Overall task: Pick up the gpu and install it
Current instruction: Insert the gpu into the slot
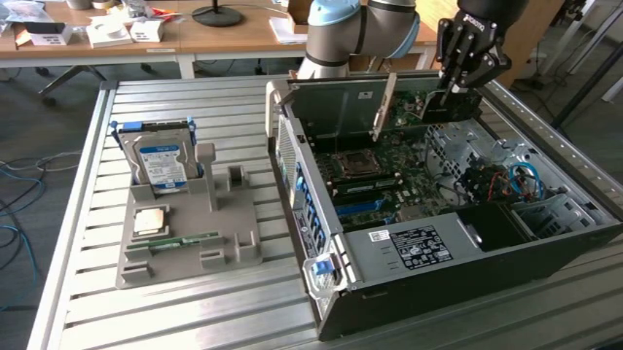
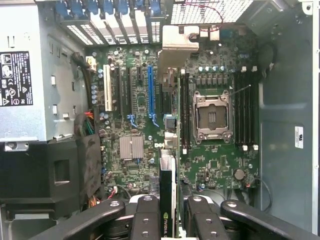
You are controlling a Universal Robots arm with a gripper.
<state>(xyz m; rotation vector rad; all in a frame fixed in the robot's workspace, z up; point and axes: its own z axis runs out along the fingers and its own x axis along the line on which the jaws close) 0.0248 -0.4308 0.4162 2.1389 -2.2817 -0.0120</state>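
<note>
slatted metal table (image 1: 195, 306), wooden desks (image 1: 224, 36) behind, open computer case (image 1: 389, 292) — gripper (image 1: 456, 84) clamped on gpu (image 1: 456, 108) above motherboard (image 1: 389, 182)

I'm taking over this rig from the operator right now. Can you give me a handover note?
Gripper: shut on the gpu, card held on edge.
Gpu: over the open computer case, above the motherboard; it appears clear of the board.
Done: gpu picked up and brought over the case.
Left: gpu not yet seated in a slot.
</note>
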